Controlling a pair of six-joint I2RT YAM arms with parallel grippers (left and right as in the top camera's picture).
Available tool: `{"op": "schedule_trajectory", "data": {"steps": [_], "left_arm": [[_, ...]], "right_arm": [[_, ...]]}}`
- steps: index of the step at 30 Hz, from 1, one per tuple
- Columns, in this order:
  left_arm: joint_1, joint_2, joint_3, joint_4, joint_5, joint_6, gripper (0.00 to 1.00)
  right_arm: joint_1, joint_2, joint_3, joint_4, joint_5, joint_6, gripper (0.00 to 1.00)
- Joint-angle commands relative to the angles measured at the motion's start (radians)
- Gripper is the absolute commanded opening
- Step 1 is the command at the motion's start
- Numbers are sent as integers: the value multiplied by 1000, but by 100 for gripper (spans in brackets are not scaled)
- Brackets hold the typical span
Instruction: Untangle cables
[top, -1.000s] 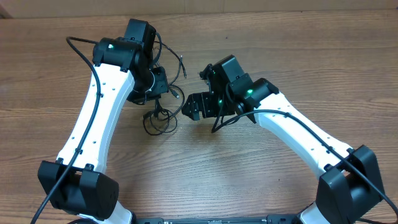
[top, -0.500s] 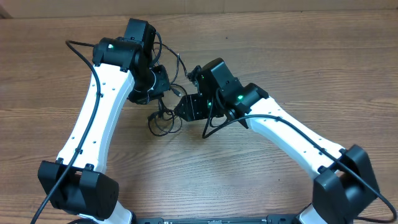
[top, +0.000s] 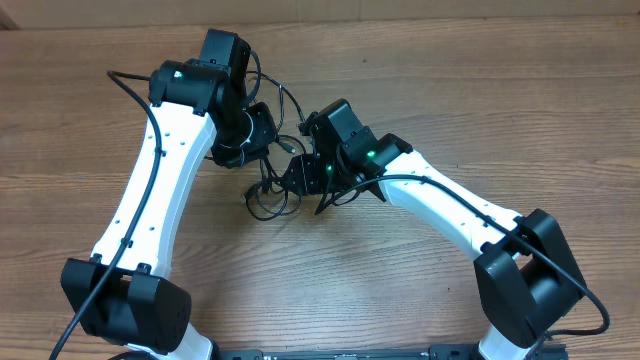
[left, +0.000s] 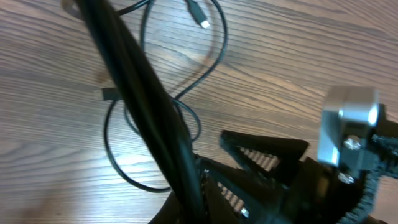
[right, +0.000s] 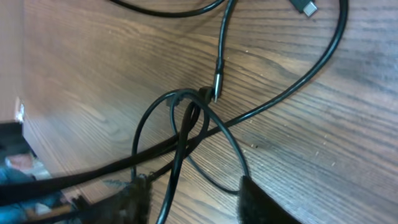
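The cables are thin black cords bunched in loose loops between my two grippers. My left gripper is shut on the cables, and a taut strand runs from its jaws up to the left. In the right wrist view the cords cross in a knot beside a silvery-tipped plug. My right gripper hangs low over the bunch. Its jaws stand apart, with one strand running between the fingers. Another plug end lies loose on the wood.
The wooden table carries both white arms. A thicker black arm cable arches over the left arm. The right arm's fingers and a metal part crowd close beside my left gripper.
My right gripper has moved left onto the cable bunch and its jaws have narrowed. The loops have shifted slightly to the right. The left arm has stayed put.
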Motion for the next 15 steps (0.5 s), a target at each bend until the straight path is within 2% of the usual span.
{"op": "schedule_trajectory", "data": {"steps": [1, 3, 5, 15], "left_arm": [[-6, -22, 23, 7, 84, -17, 5], [-6, -22, 23, 9, 84, -17, 5], [-6, -22, 23, 11, 84, -21, 5], [-6, -22, 23, 10, 84, -61, 4]], "right_arm": [[6, 15, -5, 6, -2, 1, 34], [6, 25, -5, 6, -2, 0, 25], [6, 33, -5, 6, -2, 1, 22], [6, 50, -5, -13, -28, 0, 22]]}}
